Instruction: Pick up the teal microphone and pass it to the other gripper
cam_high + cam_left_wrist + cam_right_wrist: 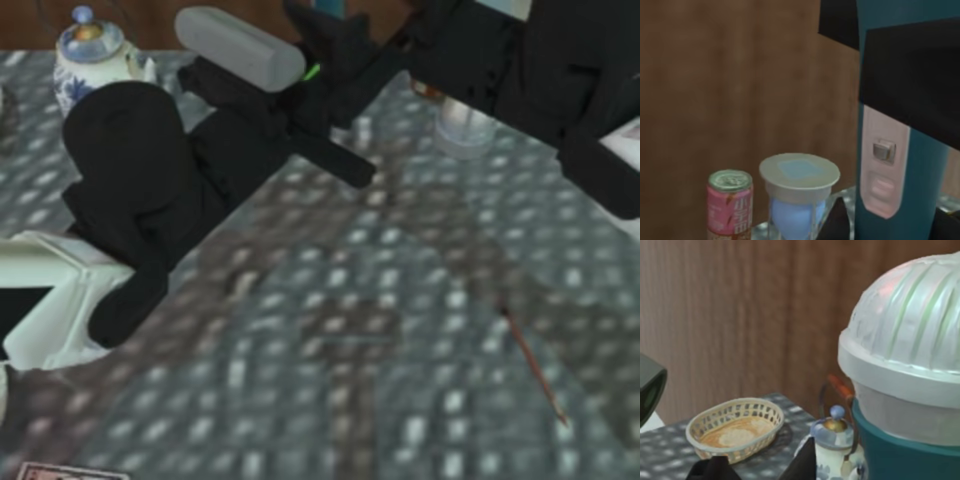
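Teal microphone [900, 165] between both end effectors aloft.

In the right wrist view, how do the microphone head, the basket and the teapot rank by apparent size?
1. White head of the teal microphone; it looks largest only because it is nearest the camera.
2. Wicker basket.
3. Teapot, partly cut off, so its rank is unsure.

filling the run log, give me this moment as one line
phase: handover in air | microphone: raised near table's far edge, between both arms | left pincer: at microphone | right pincer: at microphone | pencil: lying on table, right side
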`<state>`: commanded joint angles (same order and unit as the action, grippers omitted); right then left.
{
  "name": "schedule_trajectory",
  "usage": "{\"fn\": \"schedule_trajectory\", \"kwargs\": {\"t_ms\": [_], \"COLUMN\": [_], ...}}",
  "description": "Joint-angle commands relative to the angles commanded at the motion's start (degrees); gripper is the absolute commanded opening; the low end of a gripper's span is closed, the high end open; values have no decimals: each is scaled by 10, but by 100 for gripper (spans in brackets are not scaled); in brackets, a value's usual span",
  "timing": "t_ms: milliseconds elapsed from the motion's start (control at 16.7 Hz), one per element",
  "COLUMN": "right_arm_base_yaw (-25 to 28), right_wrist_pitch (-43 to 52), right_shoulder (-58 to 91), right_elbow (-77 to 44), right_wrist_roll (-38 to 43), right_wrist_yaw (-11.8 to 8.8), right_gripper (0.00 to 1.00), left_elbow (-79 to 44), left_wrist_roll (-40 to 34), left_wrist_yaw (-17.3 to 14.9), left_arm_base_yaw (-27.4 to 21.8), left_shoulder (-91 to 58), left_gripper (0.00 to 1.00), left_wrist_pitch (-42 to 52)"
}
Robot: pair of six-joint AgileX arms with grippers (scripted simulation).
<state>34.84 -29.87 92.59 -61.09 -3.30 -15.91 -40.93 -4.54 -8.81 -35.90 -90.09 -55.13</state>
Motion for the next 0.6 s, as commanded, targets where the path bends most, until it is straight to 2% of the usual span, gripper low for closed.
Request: {"fn": "schedule_trajectory", "kwargs": {"t_ms": [480,600], "right_arm_base_yaw": [0,0], "right_wrist_pitch": [0,0], "right_shoulder": [0,0], "right_elbow": [0,0], "right_wrist_roll": [0,0], "right_wrist_yaw": [0,0], "right_gripper": [2,0], "left_elbow": [0,0], "left_wrist_roll": [0,0], "left_wrist_yaw": [0,0], "left_arm_base_yaw": [0,0], "left_shoulder": [0,0], "left_gripper": [0,0], "left_wrist_pitch": [0,0]}}
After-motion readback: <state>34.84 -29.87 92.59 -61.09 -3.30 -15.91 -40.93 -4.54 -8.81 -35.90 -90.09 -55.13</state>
